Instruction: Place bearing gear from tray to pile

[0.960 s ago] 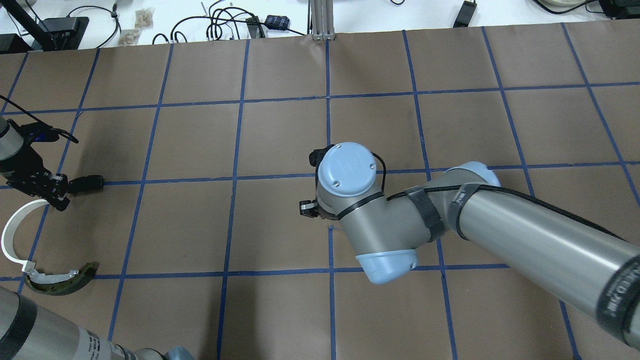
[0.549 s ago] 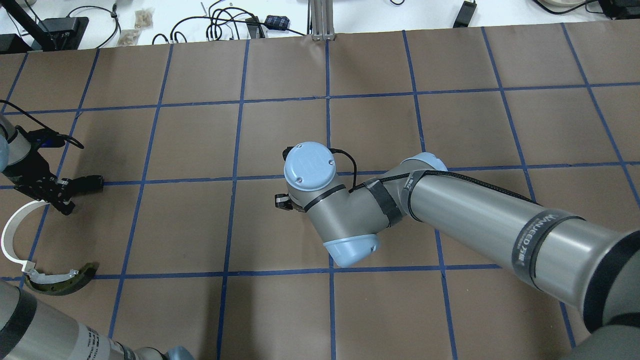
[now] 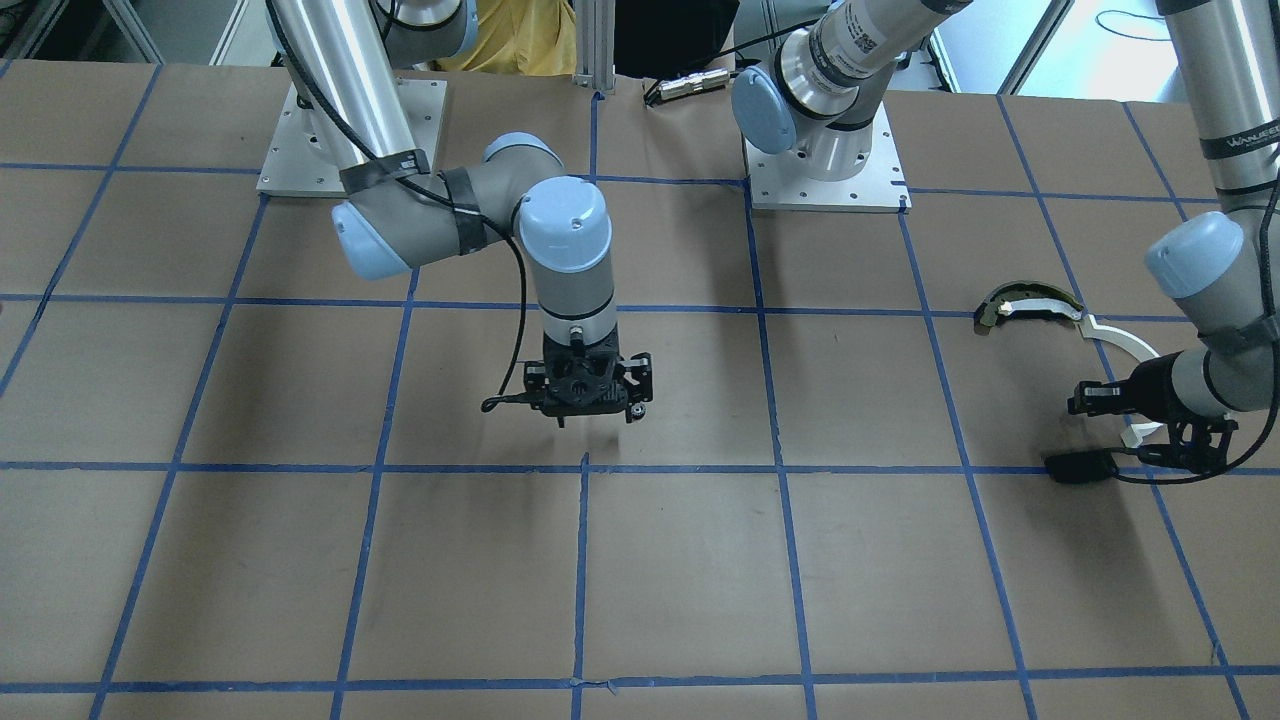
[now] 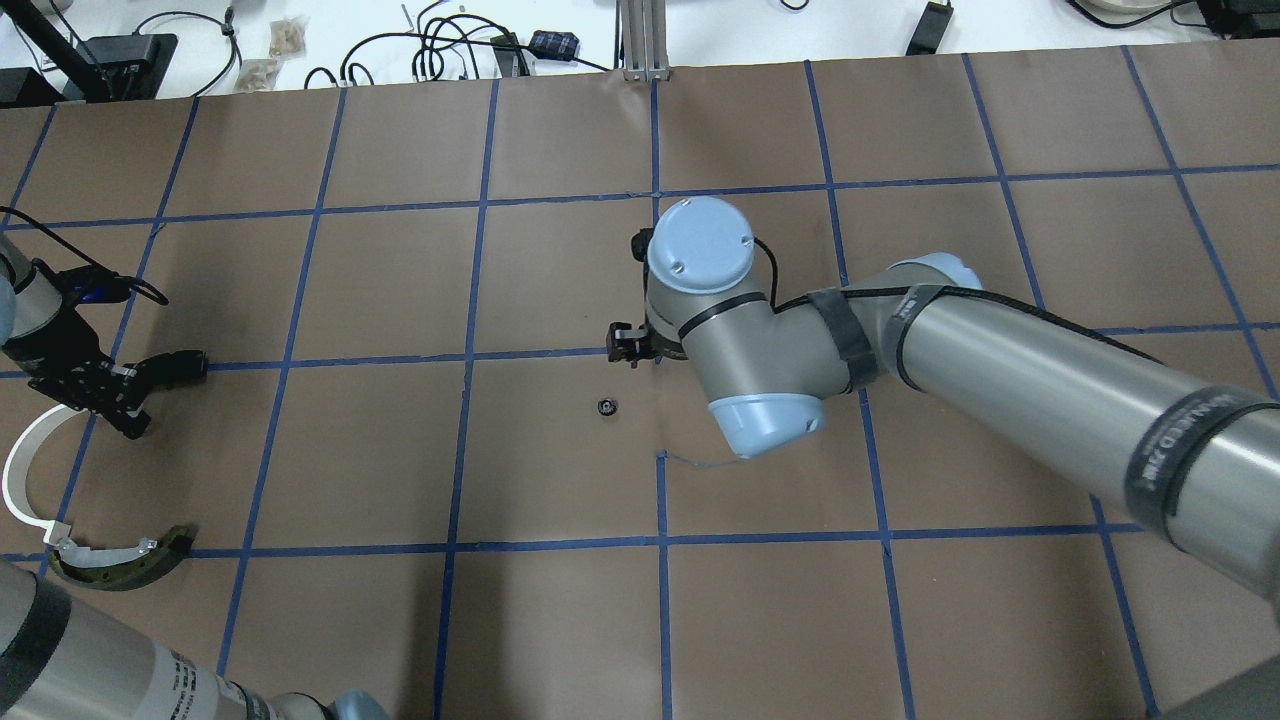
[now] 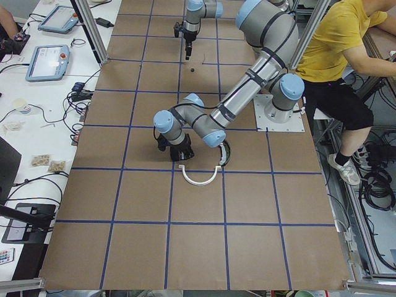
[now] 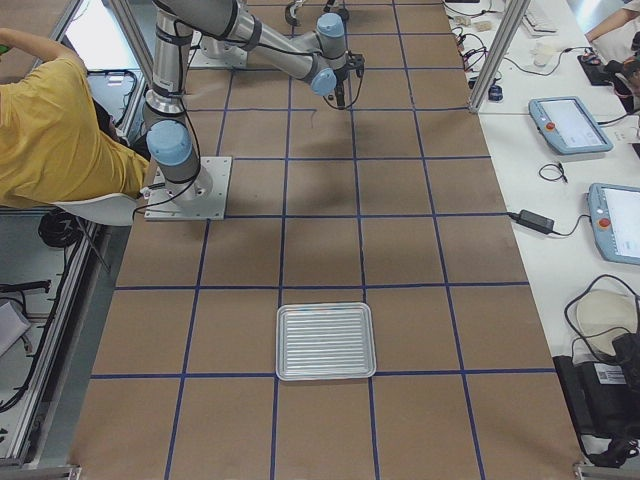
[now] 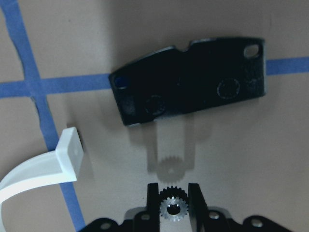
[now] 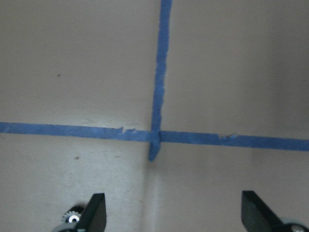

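Observation:
My left gripper (image 7: pixel 174 193) is shut on a small silver toothed gear (image 7: pixel 173 208) and holds it just above the paper at the pile. The pile's flat black plate (image 7: pixel 188 79) lies right ahead of it, the white arc strip (image 7: pixel 38 169) to its left. In the overhead view the left gripper (image 4: pixel 125 395) sits between the plate (image 4: pixel 175 367) and the arc (image 4: pixel 20 470), with the dark curved piece (image 4: pixel 120 560) farther off than either. My right gripper (image 8: pixel 176 212) is open and empty at mid-table. A second small gear (image 4: pixel 606 406) lies on the paper beside it.
A silver tray (image 6: pixel 325 341) sits far off toward the table's right end and looks empty. Blue tape lines grid the brown paper. A person in yellow (image 5: pixel 346 55) sits behind the robot bases. Cables and tablets lie beyond the far edge.
My right arm swung left and then back up and right. A small gear now shows on the paper where its wrist was. My left gripper has barely moved.

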Robot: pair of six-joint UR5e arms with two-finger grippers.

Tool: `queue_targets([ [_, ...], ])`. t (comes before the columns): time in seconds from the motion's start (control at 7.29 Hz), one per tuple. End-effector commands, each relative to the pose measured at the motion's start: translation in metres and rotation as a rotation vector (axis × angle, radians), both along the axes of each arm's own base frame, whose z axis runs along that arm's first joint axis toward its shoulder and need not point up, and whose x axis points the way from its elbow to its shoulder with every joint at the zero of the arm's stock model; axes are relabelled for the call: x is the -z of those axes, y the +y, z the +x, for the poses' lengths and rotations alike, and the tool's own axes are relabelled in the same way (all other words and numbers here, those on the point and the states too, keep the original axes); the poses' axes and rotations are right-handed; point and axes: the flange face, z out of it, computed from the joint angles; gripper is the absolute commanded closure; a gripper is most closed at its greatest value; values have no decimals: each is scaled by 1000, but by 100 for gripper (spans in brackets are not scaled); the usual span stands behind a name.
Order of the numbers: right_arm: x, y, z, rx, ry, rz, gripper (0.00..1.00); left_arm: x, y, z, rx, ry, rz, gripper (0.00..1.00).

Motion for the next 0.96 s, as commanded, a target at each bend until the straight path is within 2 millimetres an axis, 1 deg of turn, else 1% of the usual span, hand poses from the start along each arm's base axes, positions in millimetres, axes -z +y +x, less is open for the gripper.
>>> queue_targets([
  [0.0, -102, -12, -126, -39, 44, 60, 0, -1, 9, 4, -18, 16, 20, 10],
  [0.14, -149, -10, -148, -7, 56, 113, 0, -2, 9, 4, -26, 15, 20, 5],
  [0.27, -198, -19, -152, -2, 75, 113, 0, -14, 1, 0, -32, -4, -6, 0],
  [0.41, -231, -28, -150, -1, 61, 106, 0, -31, -17, -24, -42, -35, -36, 0],
  [0.55, -242, -36, -145, -5, 62, 96, 0, -48, -39, -68, 24, -60, -71, 0],
  [0.69, -241, -29, -144, -6, 65, 124, 0, -76, -61, -112, 15, -109, -121, 0],
  [0.82, -249, -12, -145, -27, 65, 143, 0, -93, -84, -174, 14, -94, -181, 0],
])
